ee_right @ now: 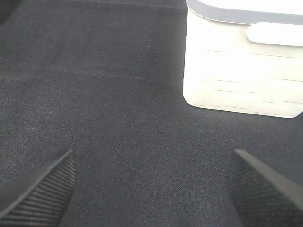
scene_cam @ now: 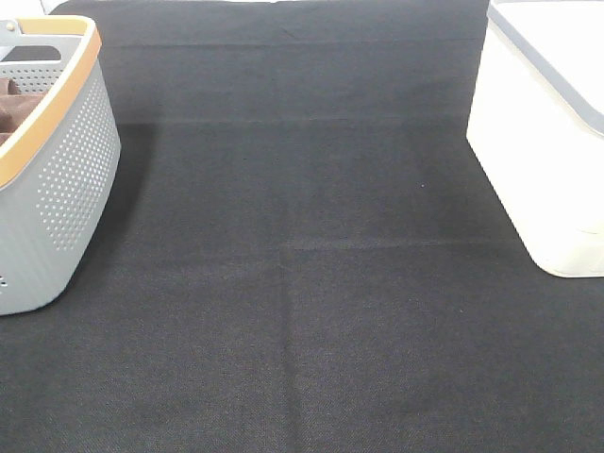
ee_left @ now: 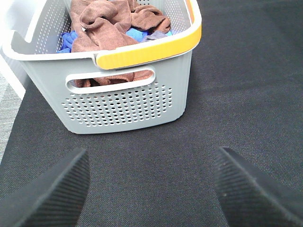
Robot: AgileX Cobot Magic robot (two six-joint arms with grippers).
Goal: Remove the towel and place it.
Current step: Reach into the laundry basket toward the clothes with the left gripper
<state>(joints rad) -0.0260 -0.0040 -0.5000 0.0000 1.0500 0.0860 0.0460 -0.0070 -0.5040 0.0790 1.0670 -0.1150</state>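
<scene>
Two arms: left gripper (ee_left: 151, 152), gaping empty, faces grey basket (ee_left: 128, 106) at 9 o'clock; right gripper (ee_right: 152, 153), likewise, faces white bin (ee_right: 236, 71). Towel (ee_left: 102, 27) lies bunched inside basket; risk: pinch snags neighbouring brown cloth (ee_left: 151, 19) too.

A black woven cloth (scene_cam: 311, 330) covers the whole tabletop, creased in straight fold lines (scene_cam: 396, 243); soft, even light leaves a pale sheen across its middle; beyond one edge, a strip of pale grey textured surface (ee_left: 8, 109) shows.
</scene>
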